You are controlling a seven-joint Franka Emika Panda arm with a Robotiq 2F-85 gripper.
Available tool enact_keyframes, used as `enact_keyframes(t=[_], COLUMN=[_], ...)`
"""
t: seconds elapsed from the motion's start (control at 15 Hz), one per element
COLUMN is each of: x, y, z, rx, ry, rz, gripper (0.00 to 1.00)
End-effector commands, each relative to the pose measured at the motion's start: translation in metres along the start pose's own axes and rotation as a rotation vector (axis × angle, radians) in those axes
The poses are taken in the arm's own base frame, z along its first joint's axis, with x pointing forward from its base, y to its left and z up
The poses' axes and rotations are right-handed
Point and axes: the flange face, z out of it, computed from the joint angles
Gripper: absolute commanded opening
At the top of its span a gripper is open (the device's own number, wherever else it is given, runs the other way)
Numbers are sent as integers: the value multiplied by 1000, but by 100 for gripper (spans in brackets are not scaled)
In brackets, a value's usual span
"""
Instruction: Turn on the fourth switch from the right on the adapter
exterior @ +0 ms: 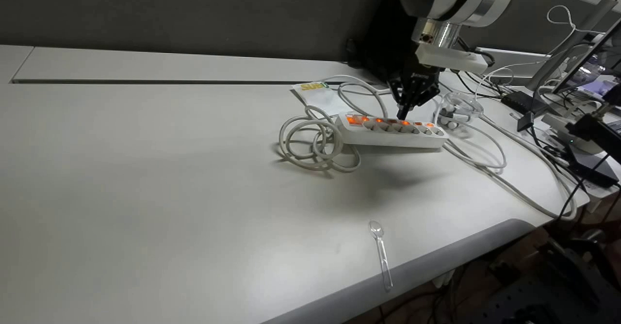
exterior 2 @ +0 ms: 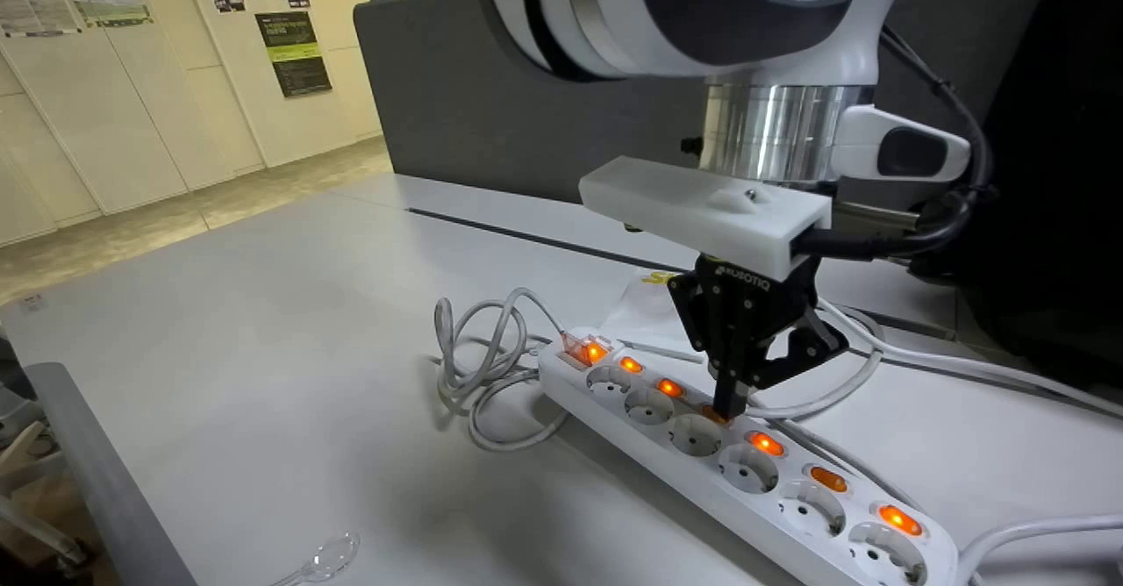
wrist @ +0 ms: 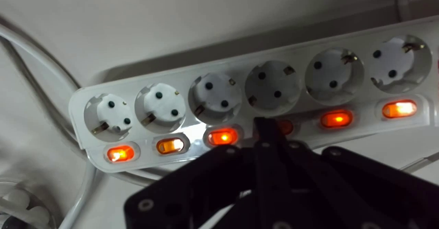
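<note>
The adapter is a long white power strip (exterior: 393,140) with a row of round sockets and orange switches, and it shows in both exterior views (exterior 2: 649,461) and in the wrist view (wrist: 241,72). My gripper (exterior 2: 730,400) is shut and empty, pointing down, with its fingertips (wrist: 269,128) at the fourth switch from the right (exterior 2: 712,412). They partly cover this switch (wrist: 285,127), which looks dull and unlit. I cannot tell if they touch it. The neighbouring switches (exterior 2: 766,443) (exterior 2: 670,388) glow. The second switch from the right (exterior 2: 828,479) looks dull in that exterior view.
A coiled grey cable (exterior: 310,144) lies beside the strip's main-switch end. A white paper bag (exterior: 322,96) and more cables lie behind it. A clear cup (exterior: 458,108) stands near its far end. A clear plastic spoon (exterior: 381,251) lies by the table edge.
</note>
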Motion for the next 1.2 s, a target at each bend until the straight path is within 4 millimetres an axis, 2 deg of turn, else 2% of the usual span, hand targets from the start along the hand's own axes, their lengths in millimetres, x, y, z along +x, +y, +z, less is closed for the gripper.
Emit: enact_keyframes(t=[0.0, 0.4, 1.13], x=[1, 1, -1], y=[-6, -16, -8], z=[1, 10, 14], rx=[-9, -7, -14], ry=[28, 50, 39], rz=[-22, -57, -49], gripper=[0, 0, 0])
